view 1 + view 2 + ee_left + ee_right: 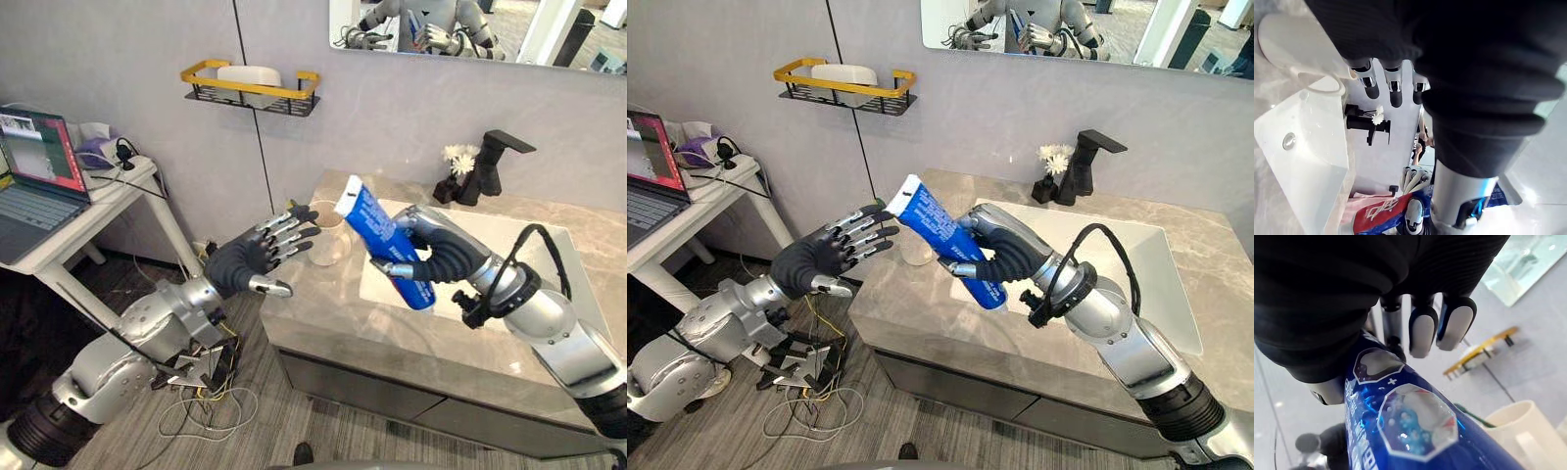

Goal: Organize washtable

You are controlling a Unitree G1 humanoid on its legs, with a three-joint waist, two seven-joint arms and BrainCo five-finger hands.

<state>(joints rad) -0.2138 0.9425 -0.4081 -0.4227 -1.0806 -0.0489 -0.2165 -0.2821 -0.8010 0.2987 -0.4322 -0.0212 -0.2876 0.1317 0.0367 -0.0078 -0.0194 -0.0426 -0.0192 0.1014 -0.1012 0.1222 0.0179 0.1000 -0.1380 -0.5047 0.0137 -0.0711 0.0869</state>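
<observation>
Blue tube [367, 220] middle hidden under curled right hand [446, 257].

The tube [377, 227] is showing glossy blue with a white end, the countertop [333, 318] is showing beige-grey marble veining, the basin [480, 227] is gleaming white, the faucet [490, 166] is showing matte black, and the wall shelf [245, 91] is showing a yellow rim over black wire.

You're looking at a bathroom: a marble surface [323, 313] with a white sink [1156, 264], black faucet [495, 162], a mirror [529, 29] above and a wall shelf [250, 90]. A laptop [29, 181] sits on a side table [98, 211] beside it.
</observation>
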